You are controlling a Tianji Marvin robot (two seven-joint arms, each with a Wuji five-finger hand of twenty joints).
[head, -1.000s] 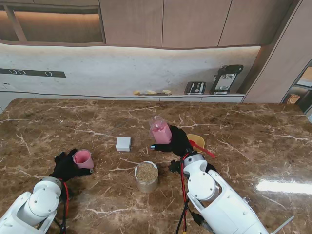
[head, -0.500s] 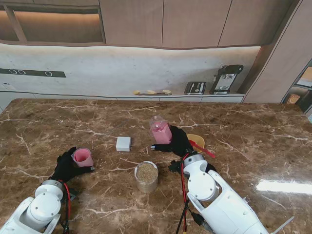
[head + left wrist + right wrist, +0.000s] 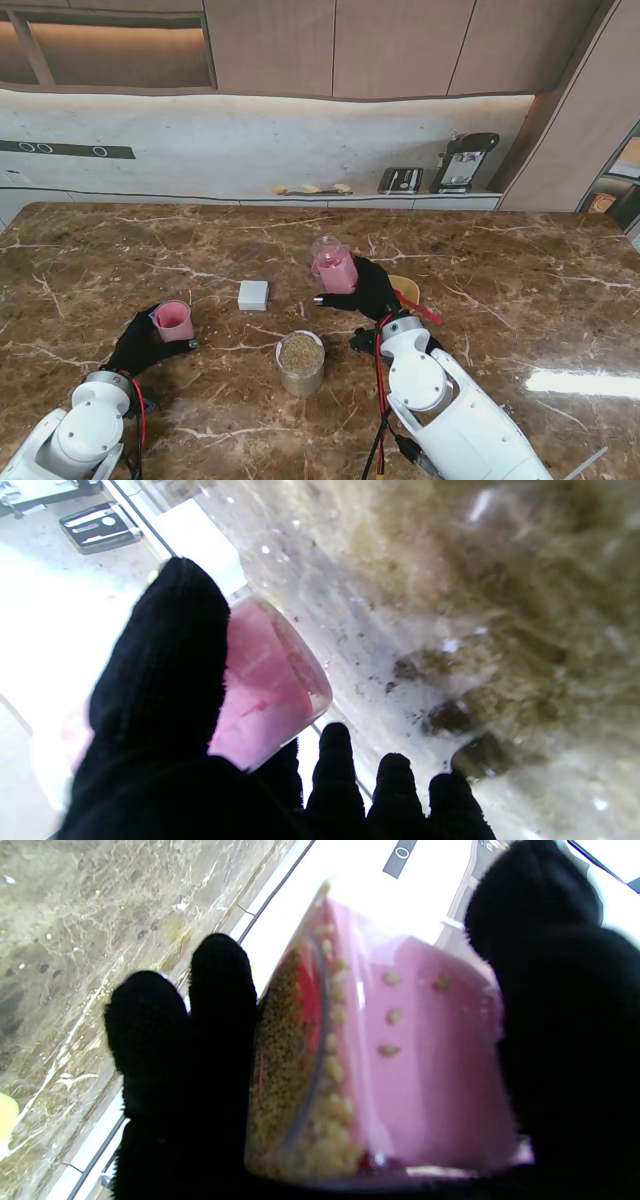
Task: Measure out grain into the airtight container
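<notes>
The left robot hand [image 3: 143,341] is closing around an upright pink cup [image 3: 173,320]; the right robot hand [image 3: 368,290] clasps a pink jar [image 3: 333,266] holding grain, raised off the desk [image 3: 520,280].

Black-gloved right hand [image 3: 550,1050], gripping pink container [image 3: 400,1050], grain [image 3: 285,1050] inside

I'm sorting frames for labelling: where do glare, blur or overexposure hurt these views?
Stand view: sharp, with one glare patch on the table. Left wrist view: background blown out white, table blurred, pink cup readable. Right wrist view: top overexposed, pink container soft though grains show.
</notes>
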